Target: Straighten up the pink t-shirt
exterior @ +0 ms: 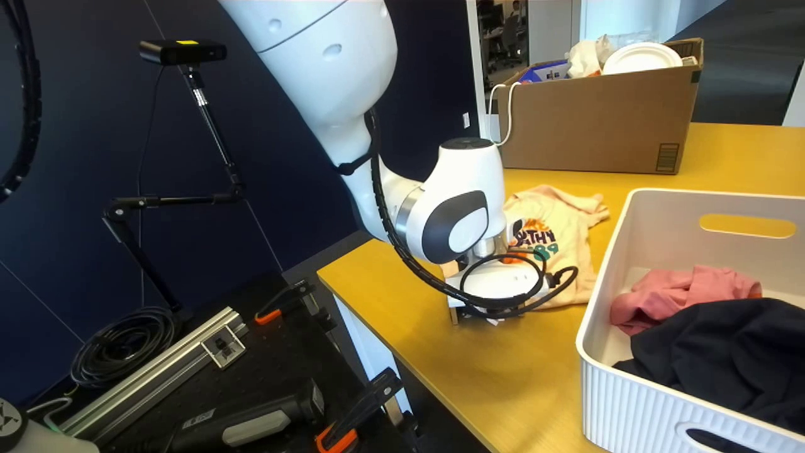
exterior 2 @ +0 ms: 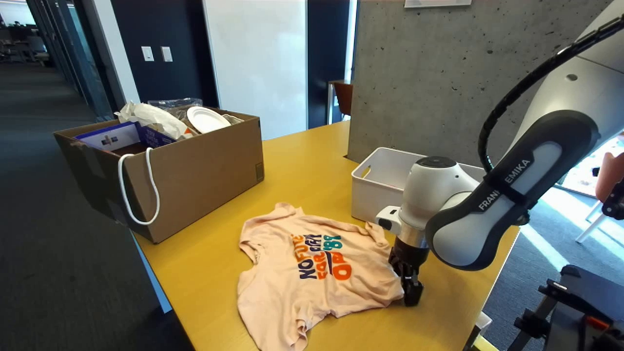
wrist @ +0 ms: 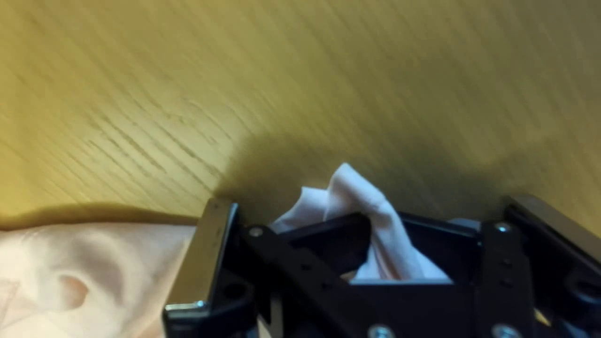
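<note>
- We're catching the gripper (wrist: 385, 225) clenching a pinch of the pink t-shirt (exterior 2: 319, 275), cloth poking out between the jaws!
- The t-shirt is lying on the bench (exterior 2: 312, 170), spreading toward nine o'clock from the gripper in an exterior view.
- Its collar-to-hem line is running roughly nine to three, a hem corner sitting at our grip.
- So we're reckoning a low pull toward three o'clock may be straightening it.

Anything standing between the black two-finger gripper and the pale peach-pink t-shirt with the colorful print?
Nothing visible: the black two-finger gripper is shut on the pale peach-pink printed t-shirt, part of its edge pinched. The off-white ribbed plastic bin stands close beside the shirt and might limit a pull that way.
</note>
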You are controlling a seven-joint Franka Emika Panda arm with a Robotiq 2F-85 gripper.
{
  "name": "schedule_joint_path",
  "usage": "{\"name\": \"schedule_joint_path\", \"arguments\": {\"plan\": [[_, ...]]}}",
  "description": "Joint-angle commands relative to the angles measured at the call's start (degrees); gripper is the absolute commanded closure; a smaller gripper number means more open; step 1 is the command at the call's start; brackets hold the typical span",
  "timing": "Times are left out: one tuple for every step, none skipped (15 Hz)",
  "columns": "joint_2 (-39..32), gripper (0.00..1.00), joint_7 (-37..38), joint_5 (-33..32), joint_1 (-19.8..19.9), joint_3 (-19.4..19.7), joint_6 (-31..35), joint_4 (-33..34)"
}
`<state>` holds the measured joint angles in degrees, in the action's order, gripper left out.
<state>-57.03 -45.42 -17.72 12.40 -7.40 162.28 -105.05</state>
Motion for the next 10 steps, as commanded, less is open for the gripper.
{"name": "schedule_joint_path", "arguments": {"plan": [[0.4, 1.0, 5.3, 0.1, -5.1, 2.4, 4.7, -3.8], [0.9, 1.0, 6.5, -0.3, -6.3, 2.8, 5.6, -4.7], [1.4, 1.0, 8.0, -0.2, -7.4, 2.8, 6.2, -5.9], [2.0, 1.0, 9.5, -0.3, -8.5, 3.0, 7.3, -7.1], [3.4, 1.0, 11.4, -0.3, -9.6, 3.0, 8.1, -9.5], [4.7, 1.0, 13.0, -0.3, -10.3, 2.7, 8.7, -11.8], [5.8, 1.0, 14.9, -0.2, -11.0, 2.7, 8.9, -13.5], [7.4, 1.0, 17.7, 0.1, -12.2, 3.0, 9.3, -16.1], [8.7, 1.0, 20.0, 0.2, -12.7, 3.0, 10.2, -18.2], [10.7, 1.0, 22.0, 0.0, -13.2, 3.1, 11.3, -21.1]]}}
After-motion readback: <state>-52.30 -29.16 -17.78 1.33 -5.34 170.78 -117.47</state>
